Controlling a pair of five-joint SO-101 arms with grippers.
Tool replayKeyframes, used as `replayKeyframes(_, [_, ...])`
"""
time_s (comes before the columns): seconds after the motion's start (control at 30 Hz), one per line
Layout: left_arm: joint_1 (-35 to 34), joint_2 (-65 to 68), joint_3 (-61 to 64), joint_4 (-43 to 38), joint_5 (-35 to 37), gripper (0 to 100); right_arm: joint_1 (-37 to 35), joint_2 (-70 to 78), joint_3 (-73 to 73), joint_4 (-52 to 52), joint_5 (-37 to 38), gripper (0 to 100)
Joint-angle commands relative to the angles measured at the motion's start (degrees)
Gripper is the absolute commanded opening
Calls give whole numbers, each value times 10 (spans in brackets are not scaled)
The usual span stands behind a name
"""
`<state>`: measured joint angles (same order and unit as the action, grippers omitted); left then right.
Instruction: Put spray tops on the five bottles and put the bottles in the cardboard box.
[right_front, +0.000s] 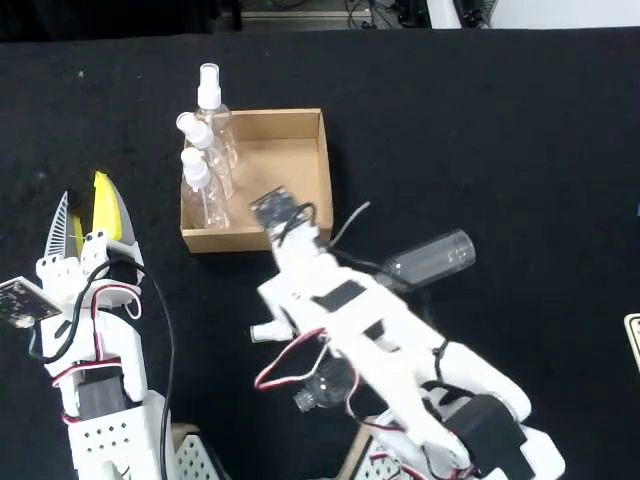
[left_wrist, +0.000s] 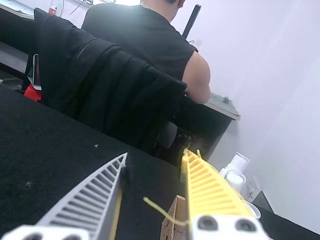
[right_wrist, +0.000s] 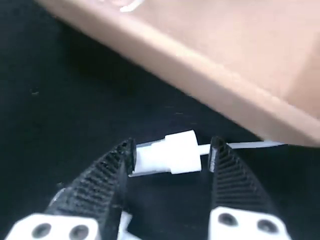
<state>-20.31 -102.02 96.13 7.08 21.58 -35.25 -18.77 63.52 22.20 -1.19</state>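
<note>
The cardboard box (right_front: 300, 135) holds three clear bottles with white spray tops (right_front: 207, 165) along one side. My right gripper (right_wrist: 171, 150) is part shut just outside the box wall (right_wrist: 210, 80), holding a white spray top (right_wrist: 172, 152) just above the black table. The right arm (right_front: 340, 300) covers that spot from above. A topless clear bottle (right_front: 430, 258) lies on its side beside the arm, and another bottle (right_front: 325, 385) lies partly under it. My left gripper (right_front: 82, 190) is open and holds nothing, left of the box.
A small white piece (right_front: 263, 332) lies by the right arm. From the left wrist, the box edge (left_wrist: 172, 220) and spray tops (left_wrist: 235, 167) show past the yellow finger (left_wrist: 205, 185). A chair with a dark jacket (left_wrist: 100, 85) stands beyond the table.
</note>
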Motion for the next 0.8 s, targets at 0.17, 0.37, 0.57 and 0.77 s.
replayKeyframes(0.17, [-5, -1, 14, -12, 4, 152, -90, 1, -27, 4, -3, 204])
replayKeyframes(0.37, [-5, -1, 14, -12, 4, 152, -111, -44, -92, 126, -1, 204])
replayKeyframes(0.57, [-5, -1, 14, -12, 4, 152, -78, -159, -142, 262, 45, 208])
replayKeyframes(0.77, [-5, -1, 14, -12, 4, 152, 60, -256, -177, 446, 239, 205])
